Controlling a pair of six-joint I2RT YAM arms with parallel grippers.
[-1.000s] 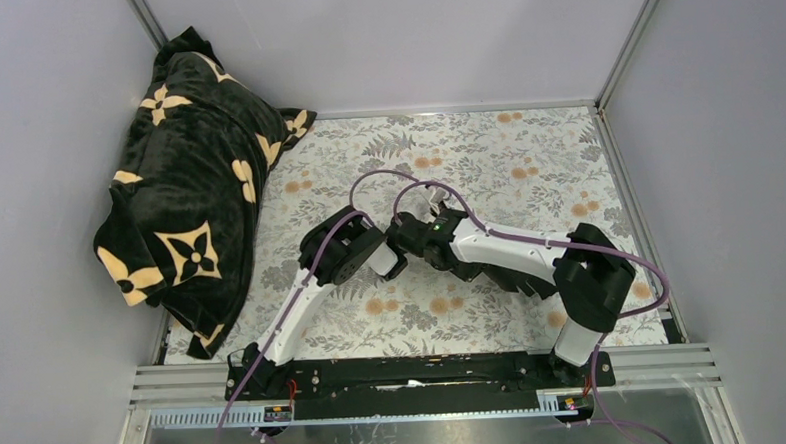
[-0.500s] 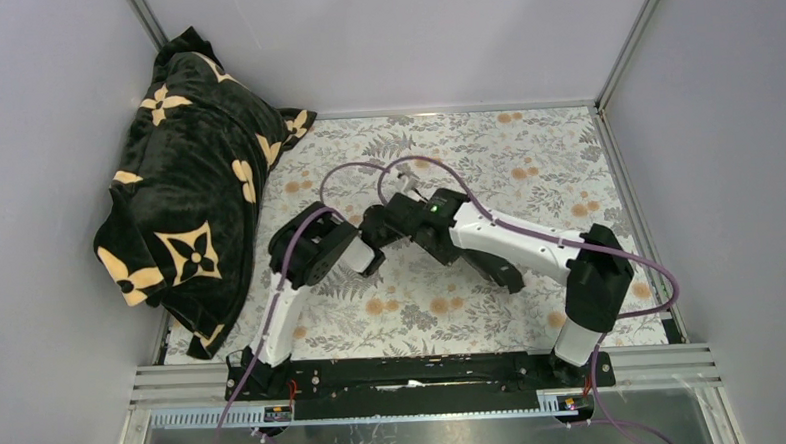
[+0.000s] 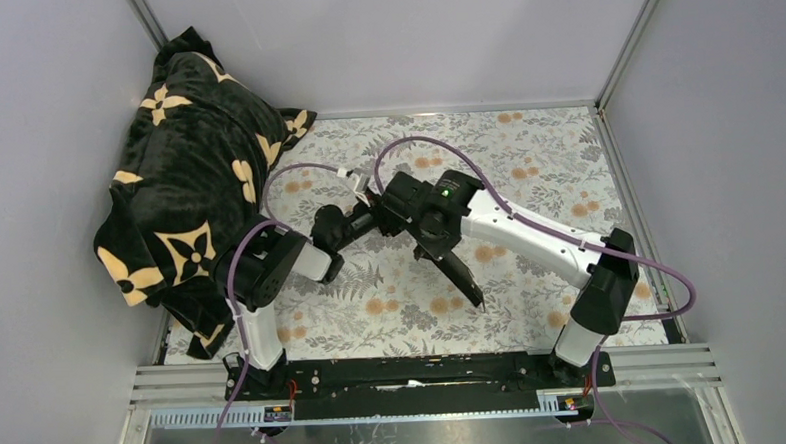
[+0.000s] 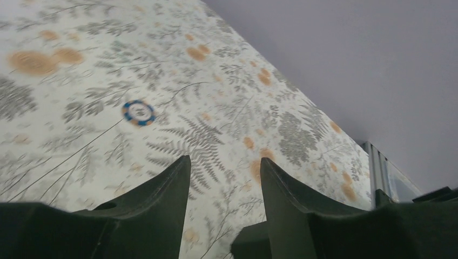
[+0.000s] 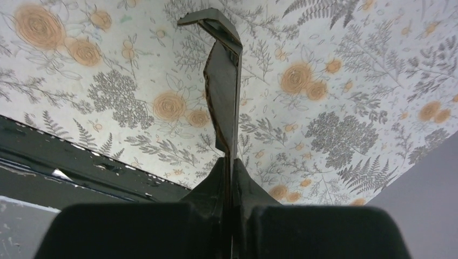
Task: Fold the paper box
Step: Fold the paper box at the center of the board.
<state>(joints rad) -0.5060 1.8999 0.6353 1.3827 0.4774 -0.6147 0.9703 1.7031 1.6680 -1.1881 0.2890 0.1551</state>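
The paper box [image 5: 222, 81] is a flat creased black card, seen edge-on in the right wrist view. My right gripper [image 5: 229, 162] is shut on its near end and holds it off the floral tablecloth. In the top view the card [image 3: 461, 274] sticks out from my right gripper [image 3: 432, 246] toward the near side, mid-table. My left gripper [image 3: 366, 216] is just left of the right wrist. In the left wrist view it [image 4: 224, 162] is open and empty, with tablecloth and a black part showing between its fingers [image 4: 162, 199].
A black plush blanket with cream flowers [image 3: 187, 186] is heaped at the left wall. Grey walls close in the table on three sides. A black rail [image 3: 416, 371] runs along the near edge. A small blue-ringed round mark [image 4: 138, 112] lies on the cloth.
Both arms have swung left and toward the back. The left elbow moved toward the blanket. The card, earlier under the right forearm, now sticks out clear of the arm toward the near side.
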